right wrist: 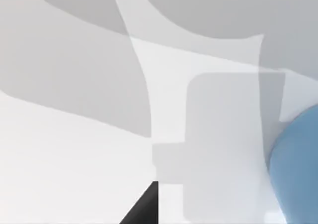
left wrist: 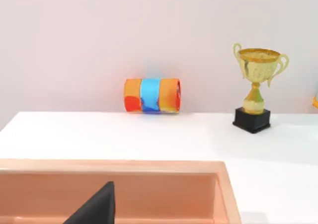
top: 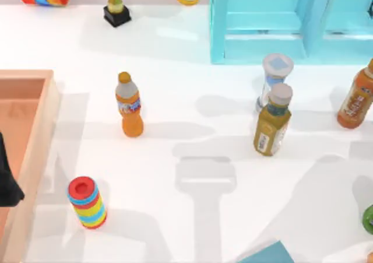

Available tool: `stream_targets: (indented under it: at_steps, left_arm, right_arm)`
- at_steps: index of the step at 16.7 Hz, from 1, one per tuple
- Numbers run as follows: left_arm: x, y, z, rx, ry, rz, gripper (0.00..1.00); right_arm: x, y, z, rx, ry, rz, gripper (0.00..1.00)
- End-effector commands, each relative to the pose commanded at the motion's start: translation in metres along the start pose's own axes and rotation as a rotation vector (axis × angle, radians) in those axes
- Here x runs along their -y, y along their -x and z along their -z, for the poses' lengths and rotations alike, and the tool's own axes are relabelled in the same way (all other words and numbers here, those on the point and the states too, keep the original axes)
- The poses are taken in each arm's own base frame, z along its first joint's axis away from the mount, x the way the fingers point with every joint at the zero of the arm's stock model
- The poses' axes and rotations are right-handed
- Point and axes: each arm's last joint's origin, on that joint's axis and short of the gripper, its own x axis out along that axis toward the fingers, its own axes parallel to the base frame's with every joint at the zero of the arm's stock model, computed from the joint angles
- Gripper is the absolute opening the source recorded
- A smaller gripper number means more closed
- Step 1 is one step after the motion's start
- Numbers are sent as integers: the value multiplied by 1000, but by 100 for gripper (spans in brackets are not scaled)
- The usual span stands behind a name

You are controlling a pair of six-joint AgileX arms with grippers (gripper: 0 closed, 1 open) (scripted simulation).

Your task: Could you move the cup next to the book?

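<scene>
Our left gripper sits at the table's left edge over the wooden tray; we cannot tell whether it is wide or narrow. The book pokes in at the front edge, right of centre. In the right wrist view a blue rounded form, perhaps the cup, lies close by.

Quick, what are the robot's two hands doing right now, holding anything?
Left gripper: over the wooden tray at the table's left edge; open or closed cannot be told.
Right gripper: near the cup; cannot be told.
</scene>
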Motion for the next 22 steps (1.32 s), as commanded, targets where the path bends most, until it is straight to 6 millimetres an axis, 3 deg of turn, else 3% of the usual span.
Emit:
stream_targets:
  at_steps: [7, 17, 22]
  left_arm:
    - [0, 0, 0, 0, 0, 0, 100]
    - [0, 0, 0, 0, 0, 0, 100]
    - [0, 0, 0, 0, 0, 0, 100]
  right_arm:
    - [0, 0, 0, 0, 0, 0, 2]
    - [1, 2, 0, -1, 2, 3, 0]
    - [1, 32, 0, 3, 6, -6, 0]
